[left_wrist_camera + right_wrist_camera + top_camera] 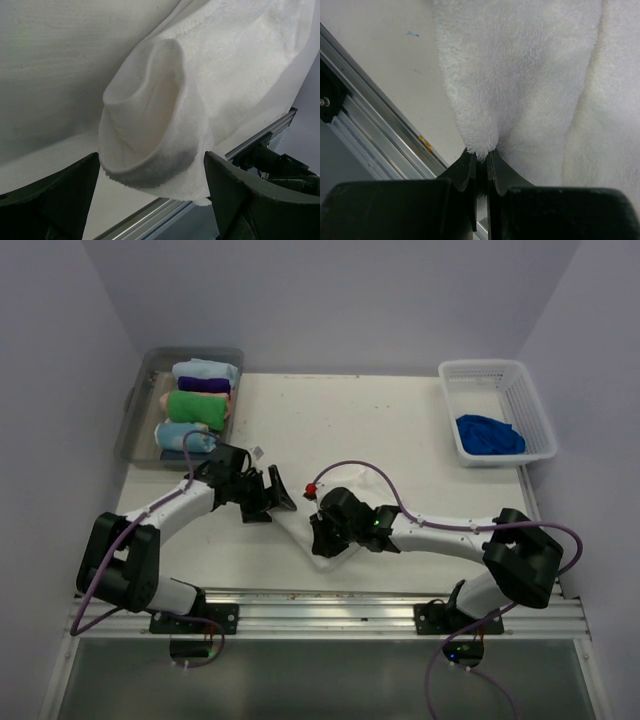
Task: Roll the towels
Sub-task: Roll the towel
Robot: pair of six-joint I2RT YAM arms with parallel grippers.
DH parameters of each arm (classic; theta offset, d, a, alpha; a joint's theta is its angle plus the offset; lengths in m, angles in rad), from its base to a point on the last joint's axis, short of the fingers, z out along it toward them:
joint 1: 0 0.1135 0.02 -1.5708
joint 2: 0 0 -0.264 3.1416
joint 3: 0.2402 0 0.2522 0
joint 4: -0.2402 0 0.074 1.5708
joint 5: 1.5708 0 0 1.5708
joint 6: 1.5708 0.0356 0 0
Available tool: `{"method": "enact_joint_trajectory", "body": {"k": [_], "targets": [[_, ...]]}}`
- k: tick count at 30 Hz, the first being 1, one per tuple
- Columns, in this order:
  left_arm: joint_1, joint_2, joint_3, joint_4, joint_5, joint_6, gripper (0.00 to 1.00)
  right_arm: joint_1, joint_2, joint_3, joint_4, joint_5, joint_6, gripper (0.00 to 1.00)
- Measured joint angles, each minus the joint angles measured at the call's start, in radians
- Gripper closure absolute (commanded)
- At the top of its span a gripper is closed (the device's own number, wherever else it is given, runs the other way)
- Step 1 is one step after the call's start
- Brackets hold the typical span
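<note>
A white towel (330, 558) lies near the table's front middle, between my two grippers. In the left wrist view its end (150, 125) curls into a loose open loop. My left gripper (278, 495) is open, and the fingers (50, 195) stand on either side of that loop (150, 200) without closing on it. My right gripper (320, 532) is shut on a fold of the towel's edge (481, 150), close to the front rail. The towel's thick pile (520, 75) fills most of the right wrist view.
A clear bin (135, 410) at the back left holds several rolled towels, among them a green one (195, 405). A white basket (530, 405) at the back right holds a blue towel (490, 435). An aluminium rail (330, 605) runs along the front edge.
</note>
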Motion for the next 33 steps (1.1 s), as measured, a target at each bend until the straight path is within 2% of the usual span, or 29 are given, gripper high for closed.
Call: {"method": "enact_joint_trajectory", "body": {"k": [1, 4, 5, 7, 8, 10, 11, 12, 16, 19, 21, 26, 32, 33], "targets": [[-0.009, 0.012, -0.003, 0.018, 0.000, -0.004, 0.13, 0.000, 0.000, 0.000, 0.000, 0.000, 0.000, 1.00], [-0.037, 0.040, -0.006, 0.050, -0.003, -0.027, 0.25, 0.000, 0.000, 0.000, 0.000, 0.000, 0.000, 1.00], [-0.047, 0.050, -0.006, 0.056, -0.004, -0.031, 0.35, 0.000, 0.000, -0.001, 0.000, 0.000, 0.000, 1.00], [-0.060, 0.068, -0.006, 0.068, -0.008, -0.038, 0.48, 0.000, 0.000, -0.001, 0.000, 0.000, 0.000, 1.00], [-0.065, 0.076, -0.006, 0.072, -0.011, -0.046, 0.61, 0.000, 0.000, -0.001, -0.001, 0.001, -0.001, 1.00], [-0.068, 0.088, -0.006, 0.074, -0.015, -0.053, 0.76, 0.000, 0.000, -0.001, -0.003, 0.002, -0.002, 1.00], [-0.068, 0.091, -0.006, 0.074, -0.016, -0.056, 0.94, 0.000, 0.000, -0.001, -0.005, 0.006, -0.003, 0.99], [-0.070, 0.093, -0.005, 0.071, -0.015, -0.059, 1.00, 0.000, 0.000, 0.001, -0.010, 0.011, -0.005, 0.85], [-0.077, 0.098, 0.016, 0.045, -0.026, -0.072, 1.00, 0.025, 0.003, 0.042, -0.073, 0.062, -0.019, 0.45], [-0.077, 0.098, 0.024, 0.023, -0.039, -0.082, 1.00, 0.079, 0.020, 0.123, -0.143, 0.146, -0.038, 0.30], [-0.077, 0.098, 0.025, 0.009, -0.050, -0.097, 1.00, 0.127, 0.050, 0.199, -0.188, 0.221, -0.047, 0.26], [-0.078, 0.098, 0.026, -0.018, -0.060, -0.117, 1.00, 0.202, 0.130, 0.327, -0.255, 0.378, -0.066, 0.25], [-0.078, 0.098, 0.026, -0.041, -0.066, -0.131, 1.00, 0.227, 0.230, 0.370, -0.286, 0.486, -0.116, 0.27], [-0.078, 0.098, 0.026, -0.043, -0.067, -0.132, 1.00, 0.231, 0.247, 0.370, -0.286, 0.499, -0.125, 0.29]]}}
